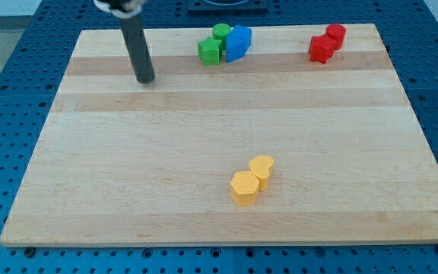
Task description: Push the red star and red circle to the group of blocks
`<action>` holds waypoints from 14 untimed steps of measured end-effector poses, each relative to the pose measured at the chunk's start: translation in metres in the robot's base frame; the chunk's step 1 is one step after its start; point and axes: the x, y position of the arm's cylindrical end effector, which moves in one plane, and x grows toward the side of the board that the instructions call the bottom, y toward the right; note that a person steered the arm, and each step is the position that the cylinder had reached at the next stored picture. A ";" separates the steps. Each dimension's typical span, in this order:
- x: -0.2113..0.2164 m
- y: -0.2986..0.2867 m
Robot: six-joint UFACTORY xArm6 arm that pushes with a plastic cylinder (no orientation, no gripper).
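The tip (145,78) touches the bench (204,144), well apart from the red star (322,49) and red circle (336,34) toward the view's right; it has no pincer.

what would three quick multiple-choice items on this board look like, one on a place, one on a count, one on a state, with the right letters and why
1. Where is my tip?
A. between the two yellow blocks
B. near the view's top left, left of the green and blue blocks
C. against the red blocks

2. How many yellow blocks are on the board?
A. one
B. two
C. four

3. How do the red star and red circle stand?
A. side by side, apart from the green and blue group
B. merged with the group
C. off the board

Answers:
1 B, the rod ends on bare wood left of the green blocks and the blue blocks.
2 B, a pair of yellow blocks sits near the view's bottom centre.
3 A, the red pair sits at the view's top right with bare wood between it and the blue blocks.
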 end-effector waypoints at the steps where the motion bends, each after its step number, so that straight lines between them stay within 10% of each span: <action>1: 0.030 0.104; 4: -0.035 0.401; 6: -0.121 0.400; 9: -0.122 0.285; 11: -0.165 0.360; 14: -0.153 0.228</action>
